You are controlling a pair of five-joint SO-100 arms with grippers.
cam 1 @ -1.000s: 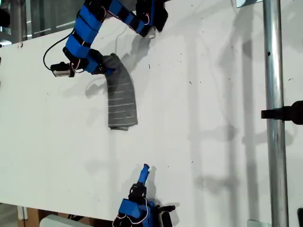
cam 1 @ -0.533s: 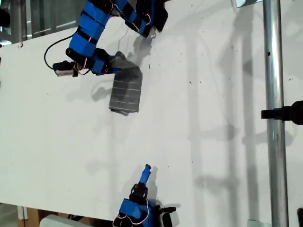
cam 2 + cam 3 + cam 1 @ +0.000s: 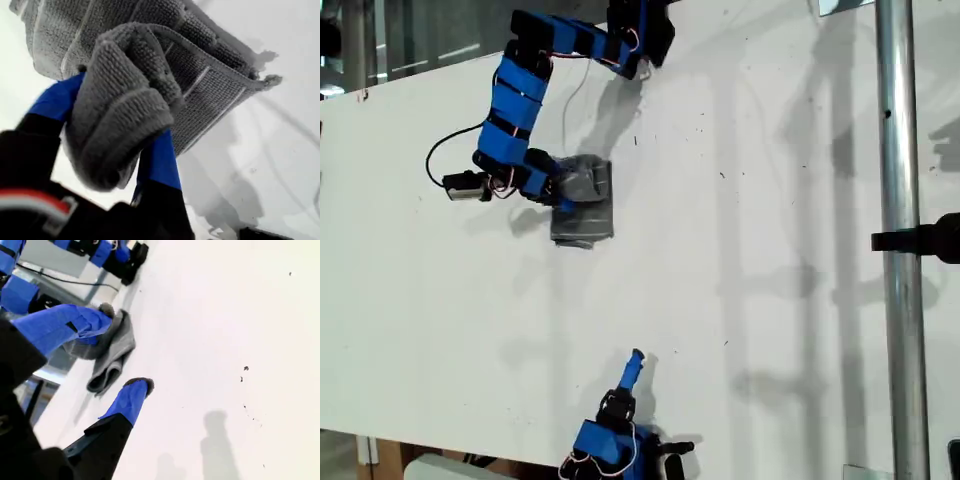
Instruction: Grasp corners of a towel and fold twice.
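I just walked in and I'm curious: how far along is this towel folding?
Nearly finished, it seems. The towel already lies as a compact layered bundle on the white table. My first tool is clamped on a folded corner, laying it over. What's left is letting go. My second tool hangs open, empty, apart from the towel.

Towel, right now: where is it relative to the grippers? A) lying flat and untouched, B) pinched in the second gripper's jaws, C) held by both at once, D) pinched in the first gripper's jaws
D: in the first wrist view a bunched fold of the towel is clamped between the blue jaws of my first gripper, while my second gripper sits apart from it with nothing between its jaws, near the bottom of the exterior view.
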